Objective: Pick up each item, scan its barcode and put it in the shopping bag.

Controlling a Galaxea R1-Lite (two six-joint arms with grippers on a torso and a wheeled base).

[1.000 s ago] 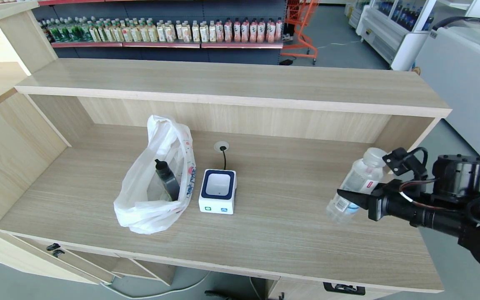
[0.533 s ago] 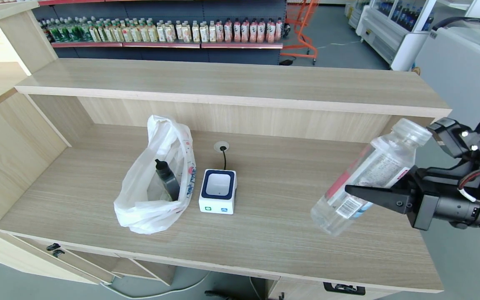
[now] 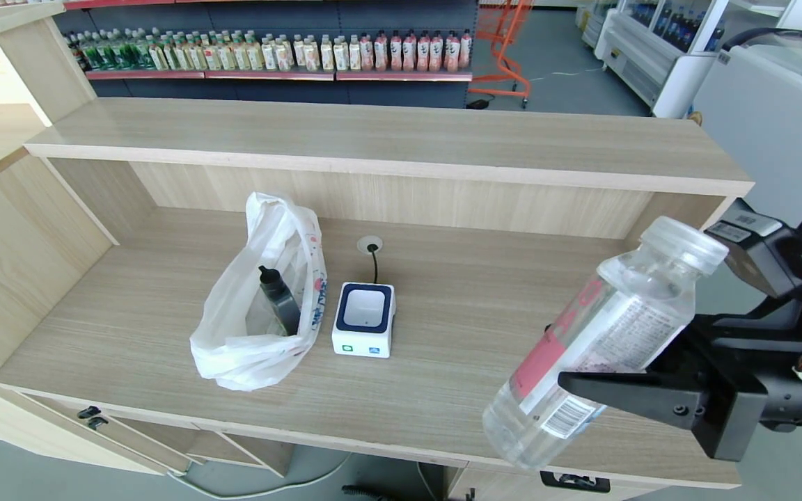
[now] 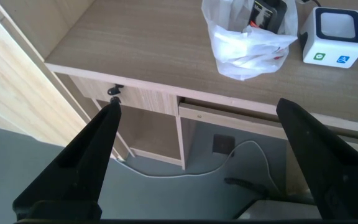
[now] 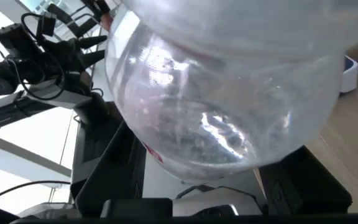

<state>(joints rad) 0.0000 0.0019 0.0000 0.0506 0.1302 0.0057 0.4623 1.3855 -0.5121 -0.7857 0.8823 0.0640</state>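
A clear plastic bottle (image 3: pixel 603 341) with a red-and-white label and a barcode facing me hangs tilted above the counter's right front. My right gripper (image 3: pixel 617 376) is shut on its lower half. The bottle's cap and clear shoulder loom close in the right wrist view. A white shopping bag (image 3: pixel 262 306) stands left of centre on the counter with a dark bottle (image 3: pixel 279 299) inside. Beside the bag sits the white barcode scanner (image 3: pixel 364 319) with a blue-framed window. My left gripper (image 4: pixel 197 162) hangs open in front of the counter's front edge, with the bag (image 4: pixel 247 37) and scanner (image 4: pixel 333 34) beyond it.
The wooden counter (image 3: pixel 443 362) has a raised back shelf (image 3: pixel 373 139) and side walls. A cable runs from the scanner to a grommet (image 3: pixel 370 244). Store shelves of drinks (image 3: pixel 276 52) and freezers (image 3: pixel 721 62) stand behind. A drawer and open cabinet (image 4: pixel 154 124) lie under the counter.
My right gripper has lifted the bottle up off the counter's right side and brought it toward me, and the bottle has turned so its barcode faces up. Bag and scanner stayed put.
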